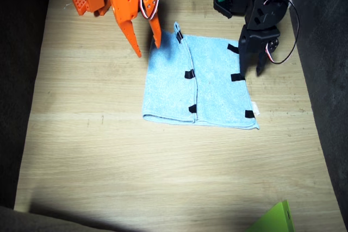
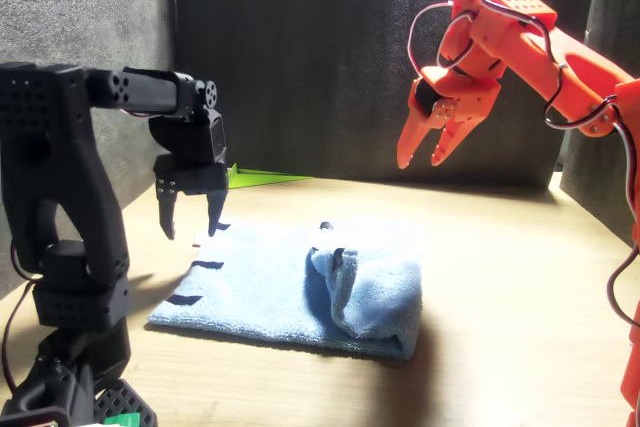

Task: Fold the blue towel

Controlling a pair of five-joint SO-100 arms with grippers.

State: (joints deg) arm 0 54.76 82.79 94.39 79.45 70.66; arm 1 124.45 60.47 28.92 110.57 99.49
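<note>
Two robot grippers hang open above a half-folded blue towel on a wooden table.

The orange right gripper point(image 1: 147, 39), jaws spread and empty, hovers over the towel's far corner on its folded side; the black left gripper point(image 1: 260, 58), also parted and holding nothing, hangs above the opposite taped edge. The blue towel point(image 1: 215, 88) lies mid-table, one side flap doubled over to a middle seam. The flap looks loosely bunched, so a shallow pinch catching only one layer could drag it open and undo the fold.
</note>
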